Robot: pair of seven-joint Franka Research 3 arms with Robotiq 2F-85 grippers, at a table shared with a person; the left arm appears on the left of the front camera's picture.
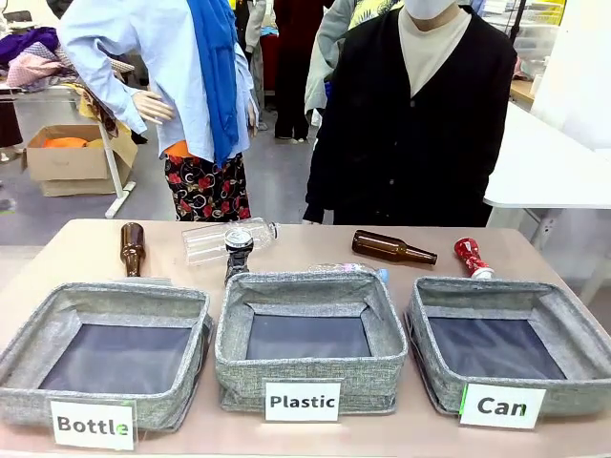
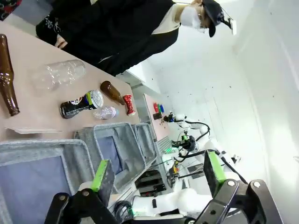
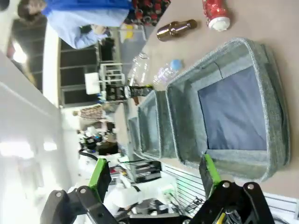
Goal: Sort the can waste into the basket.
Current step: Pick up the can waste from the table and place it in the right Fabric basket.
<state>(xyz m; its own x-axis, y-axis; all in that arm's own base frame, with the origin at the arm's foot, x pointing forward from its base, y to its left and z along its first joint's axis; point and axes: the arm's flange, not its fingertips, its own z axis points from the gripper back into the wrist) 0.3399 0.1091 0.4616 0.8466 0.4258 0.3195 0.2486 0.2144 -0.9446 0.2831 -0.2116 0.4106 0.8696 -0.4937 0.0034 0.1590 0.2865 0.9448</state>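
Observation:
The red can lies on the table just behind the "Can" basket at the right. The black and silver can stands behind the left corner of the middle basket. The left wrist view has the black can, the red can and the Can basket far ahead. My left gripper hangs open and empty, well above the table. My right gripper is open and empty too, high off to the right of the Can basket, with the red can beyond it.
Baskets labelled "Bottle" and "Plastic" sit left of the Can basket. Two brown glass bottles, a clear plastic bottle and a smaller clear bottle lie behind them. A person in black stands at the far side.

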